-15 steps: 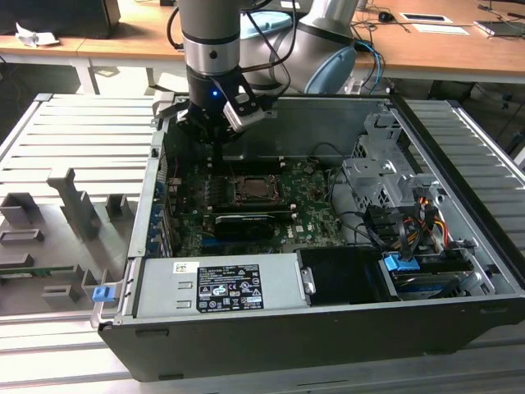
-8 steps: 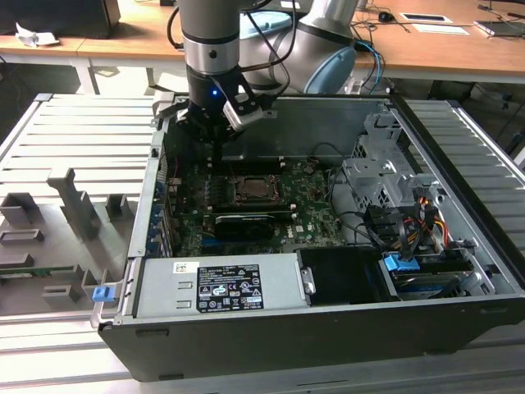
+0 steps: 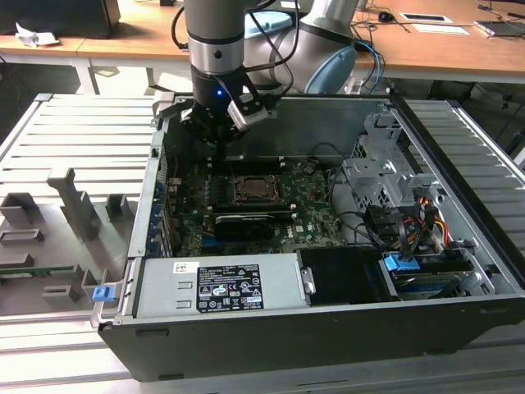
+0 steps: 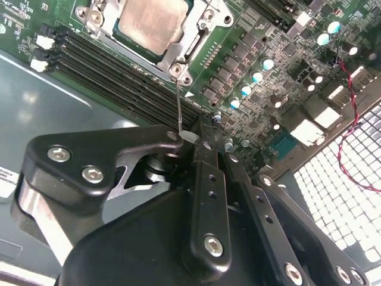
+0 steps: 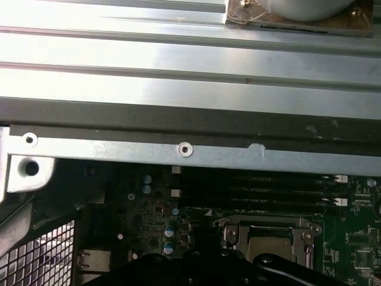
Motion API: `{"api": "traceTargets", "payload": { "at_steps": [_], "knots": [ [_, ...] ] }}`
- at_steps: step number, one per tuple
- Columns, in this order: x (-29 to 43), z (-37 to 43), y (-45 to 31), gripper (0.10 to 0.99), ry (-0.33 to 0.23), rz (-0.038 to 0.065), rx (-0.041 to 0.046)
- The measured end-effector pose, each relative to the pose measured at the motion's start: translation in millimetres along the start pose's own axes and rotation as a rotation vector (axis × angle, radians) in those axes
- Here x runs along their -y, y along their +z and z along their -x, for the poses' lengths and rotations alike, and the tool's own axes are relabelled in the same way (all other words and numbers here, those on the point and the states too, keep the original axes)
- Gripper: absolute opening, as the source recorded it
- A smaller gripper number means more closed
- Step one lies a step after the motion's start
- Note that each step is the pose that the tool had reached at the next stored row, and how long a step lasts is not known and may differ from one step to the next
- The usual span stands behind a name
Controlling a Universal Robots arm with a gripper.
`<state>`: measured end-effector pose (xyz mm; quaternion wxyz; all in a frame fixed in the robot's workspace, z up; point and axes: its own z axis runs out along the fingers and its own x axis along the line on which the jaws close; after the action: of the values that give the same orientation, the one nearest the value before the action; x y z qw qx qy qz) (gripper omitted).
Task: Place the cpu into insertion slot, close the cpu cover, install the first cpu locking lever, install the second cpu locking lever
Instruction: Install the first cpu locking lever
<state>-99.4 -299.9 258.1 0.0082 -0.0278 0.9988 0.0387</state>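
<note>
Steel-wire locking lever [image 4: 178,104] beside the cpu cover [image 4: 177,50] — looks stiff, springy — gripper [image 4: 190,138] clamped on its tip, the best hold.

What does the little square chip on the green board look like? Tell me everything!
The chip is a small flat square with a dull grey-brown metal top that shines faintly. It lies flat, set into the green board. A silver metal frame lies closed over its edges and rests on it. The gripper hangs nearby, apart from the chip.
</note>
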Motion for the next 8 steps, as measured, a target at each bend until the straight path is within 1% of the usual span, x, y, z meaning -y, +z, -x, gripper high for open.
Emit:
{"api": "traceTargets", "payload": {
  "at_steps": [8],
  "knots": [
    [0.2,4.6,0.1,0.106,0.0,0.0,0.0001]
  ]
}}
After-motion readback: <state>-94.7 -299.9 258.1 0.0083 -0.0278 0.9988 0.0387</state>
